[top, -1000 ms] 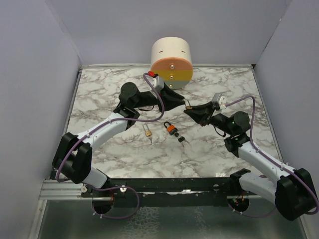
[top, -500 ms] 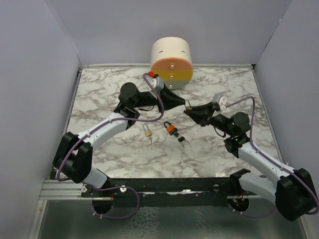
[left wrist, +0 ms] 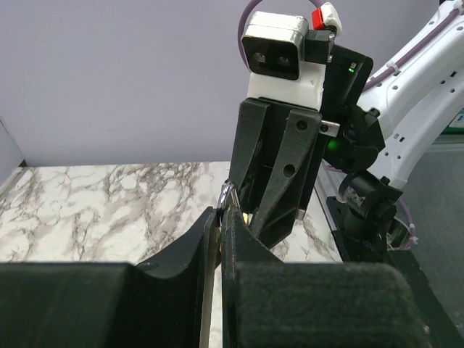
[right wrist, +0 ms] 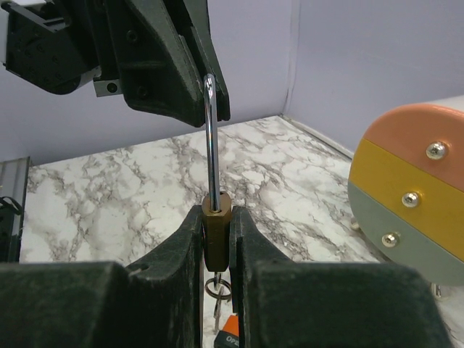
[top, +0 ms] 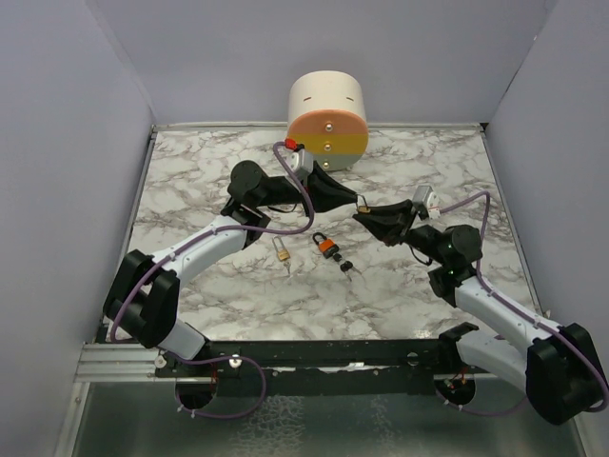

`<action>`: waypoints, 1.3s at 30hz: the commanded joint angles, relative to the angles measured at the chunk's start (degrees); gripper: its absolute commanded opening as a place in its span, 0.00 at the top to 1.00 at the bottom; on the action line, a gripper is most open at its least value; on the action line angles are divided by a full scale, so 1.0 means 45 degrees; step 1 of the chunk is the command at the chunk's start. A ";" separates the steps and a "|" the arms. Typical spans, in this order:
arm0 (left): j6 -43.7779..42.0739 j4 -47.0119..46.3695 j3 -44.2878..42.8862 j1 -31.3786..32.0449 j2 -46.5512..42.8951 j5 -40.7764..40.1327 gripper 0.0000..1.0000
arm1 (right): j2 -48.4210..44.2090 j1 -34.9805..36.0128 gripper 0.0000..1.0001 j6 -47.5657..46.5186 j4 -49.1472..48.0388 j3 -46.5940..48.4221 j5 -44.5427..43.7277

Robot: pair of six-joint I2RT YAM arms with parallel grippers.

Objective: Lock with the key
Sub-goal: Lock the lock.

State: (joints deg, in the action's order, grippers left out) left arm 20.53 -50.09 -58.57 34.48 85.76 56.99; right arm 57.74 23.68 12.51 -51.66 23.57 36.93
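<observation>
From above, we see the left gripper (top: 354,199) and the right gripper (top: 363,216) meeting tip to tip above the marble table (top: 190,190), a small brass padlock (top: 363,205) caught between them in the air. Another key (top: 348,268) lies on the table nearer the arms, just beside an orange padlock (top: 326,247), and neither gripper touches it. A second brass padlock (top: 282,249) lies apart to the left.

In the left wrist view, the left jaws stand almost together, pinching the top of the shackle (left wrist: 227,194), with the right gripper close opposite.

In the right wrist view, the right fingers (right wrist: 181,250) clamp narrowly on the padlock's brass body, and the shackle rises from it as one long bare rod. A thin wire ring (right wrist: 220,287) hangs under the body; it is on the key in the lock.

We judge the task to be under way: the shackle looks raised, so this lock seems open, while the key is already in it, and locking it is left to do
</observation>
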 commanded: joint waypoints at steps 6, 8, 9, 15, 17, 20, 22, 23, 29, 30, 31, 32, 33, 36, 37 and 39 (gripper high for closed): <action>0.0057 -0.0159 0.0123 0.0326 -0.0223 0.0841 1.00 | 0.0006 0.0069 0.98 0.0870 -0.2869 0.0147 0.0619; 0.0078 -0.0175 0.0113 0.0345 -0.0219 0.0864 1.00 | -0.0196 0.0069 0.98 0.0804 -0.2692 0.0169 0.0552; 0.0089 -0.0168 0.0108 0.0363 -0.0210 0.0887 1.00 | -0.0294 0.0069 0.98 0.0736 -0.2606 0.0171 0.0486; 0.0143 -0.0174 0.0065 0.0471 -0.0059 0.1005 1.00 | -0.0720 0.0069 0.98 0.0264 -0.2381 0.0391 0.0242; 0.0192 -0.0168 0.0031 0.0514 0.0011 0.1061 1.00 | -0.0802 0.0069 0.98 0.0009 -0.2219 0.0585 0.0014; 0.0232 -0.0164 0.0039 0.0577 0.0129 0.1123 1.00 | -0.0905 0.0067 0.98 -0.0409 -0.1725 0.1039 -0.0508; 0.0253 -0.0167 0.0083 0.0599 0.0170 0.1134 1.00 | -0.0941 0.0069 0.98 -0.0618 -0.1587 0.1247 -0.0704; 0.0258 -0.0165 0.0102 0.0614 0.0207 0.1130 1.00 | -0.0973 0.0069 0.98 -0.0755 -0.1528 0.1349 -0.0725; 0.0264 -0.0160 0.0112 0.0725 0.0416 0.1277 1.00 | -0.0995 0.0069 0.98 -0.0987 -0.1323 0.1896 -0.1347; 0.0286 -0.0174 0.0120 0.0733 0.0492 0.1307 1.00 | -0.0989 0.0069 0.98 -0.1026 -0.1288 0.2006 -0.1433; 0.0293 -0.0161 0.0131 0.0753 0.0552 0.1345 1.00 | -0.0967 0.0069 0.98 -0.1050 -0.1227 0.2134 -0.1488; 0.0299 -0.0162 0.0147 0.0782 0.0618 0.1384 1.00 | -0.0954 0.0060 0.98 -0.1102 -0.1217 0.2231 -0.1517; 0.0283 -0.0159 0.0166 0.0793 0.0685 0.1403 1.00 | -0.0952 0.0066 0.98 -0.1123 -0.1218 0.2331 -0.1576; 0.0231 -0.0194 0.0270 0.0852 0.0798 0.1475 1.00 | -0.0903 0.0069 0.98 -0.1193 -0.1167 0.2677 -0.1764; 0.0167 -0.0181 0.0335 0.0858 0.0805 0.1490 1.00 | -0.0912 0.0069 0.98 -0.1203 -0.1188 0.2773 -0.1812; 0.0094 -0.0180 0.0382 0.0873 0.0837 0.1574 1.00 | -0.0924 0.0069 0.98 -0.1228 -0.1287 0.2974 -0.1881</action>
State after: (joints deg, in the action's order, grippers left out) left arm 20.49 -58.57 -59.64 35.97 86.39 55.20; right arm 55.40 23.68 7.57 -47.24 29.34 36.69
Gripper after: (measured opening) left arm 0.074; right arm 0.132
